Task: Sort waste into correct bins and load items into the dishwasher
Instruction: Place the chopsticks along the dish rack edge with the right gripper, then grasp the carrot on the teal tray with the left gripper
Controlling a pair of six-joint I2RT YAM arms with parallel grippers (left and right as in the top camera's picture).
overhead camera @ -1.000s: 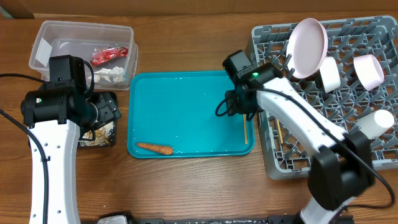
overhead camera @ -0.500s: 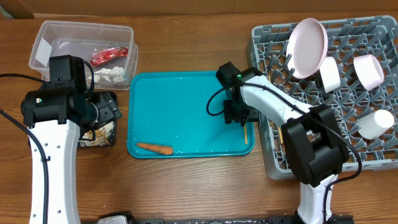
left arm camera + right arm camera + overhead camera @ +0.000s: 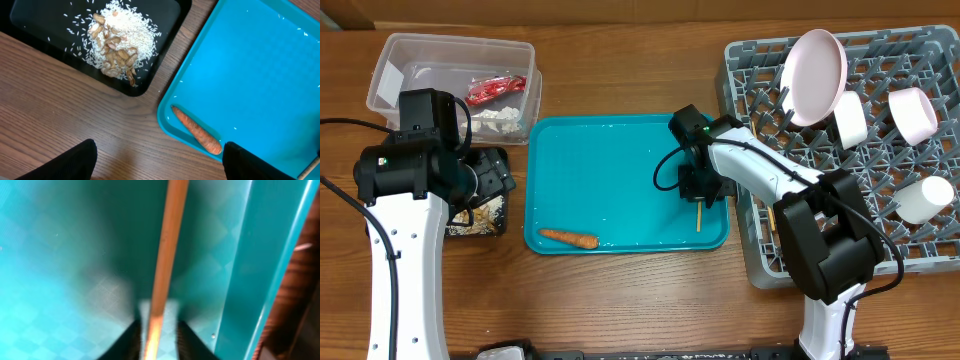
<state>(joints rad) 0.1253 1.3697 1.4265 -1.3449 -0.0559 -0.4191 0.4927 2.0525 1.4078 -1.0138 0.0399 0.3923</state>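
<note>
Since waste goes one way and dishes the other, the counter (image 3: 620,60) reads as two destinations around a source. The grey dish rack (image 3: 745,70) fills the 3 o'clock side, and the teal tray (image 3: 610,170) in the middle carries what is left to sort. At 10 o'clock the clear tub (image 3: 390,55) holds the red wrapper (image 3: 495,90) and white tissue (image 3: 500,120). The black tray (image 3: 40,45) at 9 o'clock holds the rice-like food scraps (image 3: 120,42), so dry and food waste look to be kept apart. In the rack the plate (image 3: 817,75) stands on edge among the pegs at 12 o'clock, with the bowl (image 3: 915,113) and small cups (image 3: 850,120) tilted nearby, presumably to drain. The carrot (image 3: 196,131) lies flat just inside the tray's 7 o'clock rim, untouched. The left hand (image 3: 160,162) hovers by that corner, fingers spread wide with nothing between them, well placed to carry it to the scraps. Toward the tray's 4 o'clock corner the right hand (image 3: 698,185) points down, fingers closing around one end of a chopstick (image 3: 167,245) just beside the rim nearest the rack, its likely destination. Whether the stick rests on the tray floor or hangs just clear I cannot tell.
</note>
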